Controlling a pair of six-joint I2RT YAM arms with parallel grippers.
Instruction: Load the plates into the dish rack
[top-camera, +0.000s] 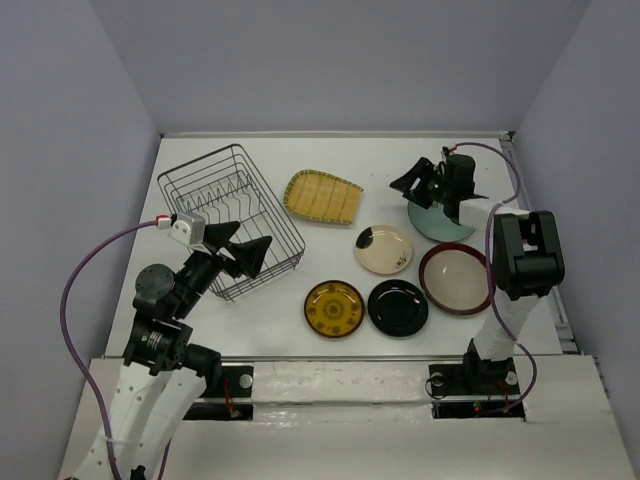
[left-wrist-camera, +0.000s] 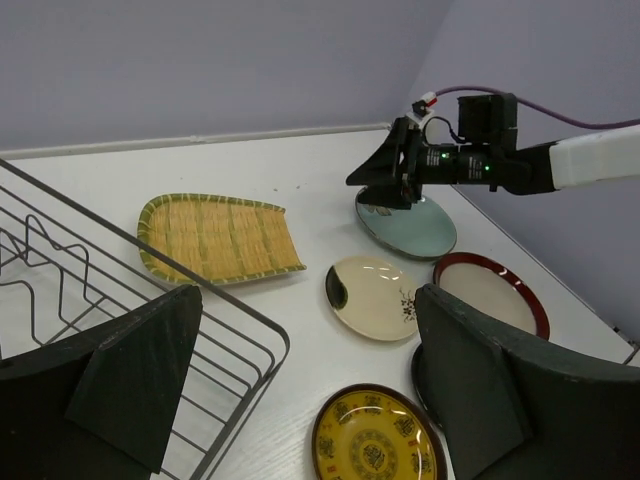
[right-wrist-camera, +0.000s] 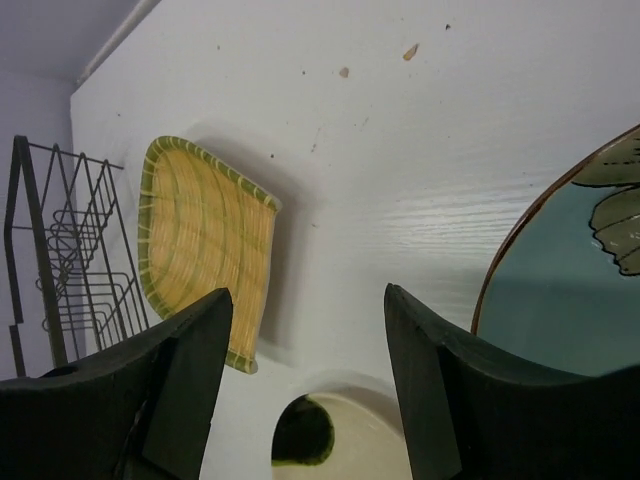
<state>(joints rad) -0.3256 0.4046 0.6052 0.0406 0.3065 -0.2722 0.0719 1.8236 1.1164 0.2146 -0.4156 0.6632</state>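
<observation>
From above, the right gripper (top-camera: 412, 188) covers the far edge of the teal plate (top-camera: 442, 224). In the right wrist view that plate is cut off by the frame's right edge and partly hidden behind 1 finger, so only part of a leaf-like motif on its glaze shows. In the left wrist view the black plate (top-camera: 397, 307) is almost wholly hidden behind a finger. There the yellow patterned plate (left-wrist-camera: 375, 445) runs off the bottom edge, and a large part of the dish rack (top-camera: 230, 218) appears.

All 6 plates lie flat on the table (top-camera: 275, 305), outside the rack. The ribbed fan-shaped plate (top-camera: 322, 196) is just right of the rack. The cream plate (top-camera: 383, 249) with dark patches sits between it and the red-rimmed plate (top-camera: 455, 279). The yellow patterned and black plates lie side by side nearest the arms.

The right gripper's jaws stand apart with nothing between them; bare table and the cream plate's rim show through the gap. The teal plate lies just outside 1 finger, and contact cannot be judged. The left gripper (top-camera: 252, 238) hangs over the rack's near right corner, jaws spread wide and holding nothing, with every plate off to its right.
</observation>
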